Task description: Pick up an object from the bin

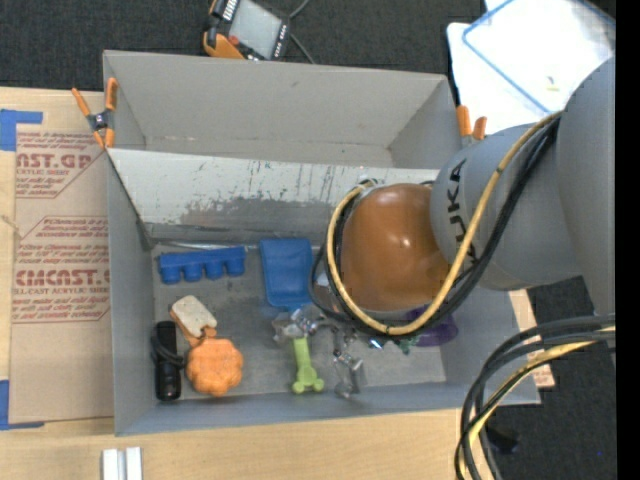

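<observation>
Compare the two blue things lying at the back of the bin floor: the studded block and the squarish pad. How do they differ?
The studded block is long and low, with a row of bumps; the pad is squarish and smooth. The block runs left to right; the pad's longer side runs up the view. The block lies further left than the pad. Both are blue and lie flat, apart.
</observation>
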Available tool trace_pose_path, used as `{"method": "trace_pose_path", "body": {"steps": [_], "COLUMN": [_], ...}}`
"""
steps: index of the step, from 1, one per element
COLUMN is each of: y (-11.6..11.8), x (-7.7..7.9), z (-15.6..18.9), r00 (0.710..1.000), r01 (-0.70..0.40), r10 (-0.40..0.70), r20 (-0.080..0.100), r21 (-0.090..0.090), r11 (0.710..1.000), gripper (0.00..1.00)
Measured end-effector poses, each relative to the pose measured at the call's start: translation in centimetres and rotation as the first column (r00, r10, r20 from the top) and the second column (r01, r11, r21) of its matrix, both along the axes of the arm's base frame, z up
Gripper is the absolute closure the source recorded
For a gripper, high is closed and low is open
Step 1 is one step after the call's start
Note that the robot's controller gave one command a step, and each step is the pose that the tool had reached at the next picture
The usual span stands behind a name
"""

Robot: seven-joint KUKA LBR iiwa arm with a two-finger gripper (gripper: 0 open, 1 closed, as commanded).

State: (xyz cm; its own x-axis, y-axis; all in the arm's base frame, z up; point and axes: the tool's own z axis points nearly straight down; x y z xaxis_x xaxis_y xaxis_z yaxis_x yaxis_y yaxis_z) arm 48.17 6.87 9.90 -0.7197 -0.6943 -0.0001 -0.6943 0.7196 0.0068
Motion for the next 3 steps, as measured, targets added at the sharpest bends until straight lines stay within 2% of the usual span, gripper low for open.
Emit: {"method": "trace_pose_path", "body": {"steps": [1,2,3], "y": [0.8,4.7,4.7], "x": [9.4,1.6,1.6], "z": [-2.8,-2.9,-2.9], "r00": [0.917,0.968,0.968], "r01": [-0.397,-0.252,-0.252], "r10": [0.397,0.252,0.252], "r20": [0.023,0.003,0.003], "r21": [-0.01,0.001,0.0], "r11": [0.918,0.968,0.968], "gripper": [0.0,1.0,1.0]}}
